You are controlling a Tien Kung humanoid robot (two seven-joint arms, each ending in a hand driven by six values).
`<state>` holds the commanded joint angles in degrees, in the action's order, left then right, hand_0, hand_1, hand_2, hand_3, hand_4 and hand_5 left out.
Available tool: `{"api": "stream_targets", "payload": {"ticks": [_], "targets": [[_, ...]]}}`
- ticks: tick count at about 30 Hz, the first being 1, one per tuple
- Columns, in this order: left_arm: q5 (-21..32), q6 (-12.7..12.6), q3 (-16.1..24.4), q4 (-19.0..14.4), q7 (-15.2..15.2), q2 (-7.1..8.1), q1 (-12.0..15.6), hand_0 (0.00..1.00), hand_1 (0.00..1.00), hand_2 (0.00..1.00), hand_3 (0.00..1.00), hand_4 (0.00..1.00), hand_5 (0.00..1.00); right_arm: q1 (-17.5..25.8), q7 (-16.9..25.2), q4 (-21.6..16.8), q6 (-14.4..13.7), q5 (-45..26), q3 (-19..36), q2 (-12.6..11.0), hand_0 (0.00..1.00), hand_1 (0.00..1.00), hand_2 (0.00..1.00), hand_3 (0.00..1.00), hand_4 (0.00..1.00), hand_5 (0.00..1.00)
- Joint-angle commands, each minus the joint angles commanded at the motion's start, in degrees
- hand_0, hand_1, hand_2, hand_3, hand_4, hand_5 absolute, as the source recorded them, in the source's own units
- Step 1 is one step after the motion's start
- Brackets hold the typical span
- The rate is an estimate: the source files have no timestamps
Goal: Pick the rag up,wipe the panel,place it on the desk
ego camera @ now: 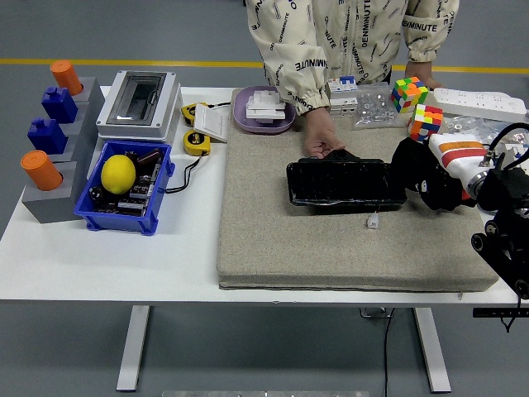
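Gripping the rag (423, 175), right robot hand (442, 169) beside panel (345, 183).

The right robot hand (430, 178) is wrapped in a dark rag (417, 165), so its fingers cannot be made out. Its arm (504, 223) runs off the picture's right edge. The person (347, 41) at the worktop's (124, 256) far side is cut off at the top edge. A small white piece (374, 222) on the mat (331, 248) is too small to identify. The blue bin's (124, 217) dark contents are unclear.
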<state>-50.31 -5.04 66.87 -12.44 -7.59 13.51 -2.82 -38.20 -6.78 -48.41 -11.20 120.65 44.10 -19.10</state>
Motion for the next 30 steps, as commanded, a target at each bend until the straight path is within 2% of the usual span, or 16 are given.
{"api": "stream_targets", "payload": {"ticks": [20, 30], "targets": [[0.1, 0.0, 0.0, 0.1, 0.0, -0.01, -0.3, 0.65, 0.663, 0.696, 0.58, 0.68, 0.449, -1.9, 0.0, -0.8, 0.0, -0.1, -2.2, 3.3, 0.386, 0.417, 0.475, 0.501, 0.967, 0.175], [0.1, 0.0, -0.2, 0.0, 0.0, 0.03, -0.3, 0.649, 0.662, 0.696, 0.58, 0.68, 0.449, -3.2, -0.1, -1.0, 0.1, -0.3, -3.6, 6.4, 0.386, 0.417, 0.475, 0.501, 0.968, 0.175]]}}
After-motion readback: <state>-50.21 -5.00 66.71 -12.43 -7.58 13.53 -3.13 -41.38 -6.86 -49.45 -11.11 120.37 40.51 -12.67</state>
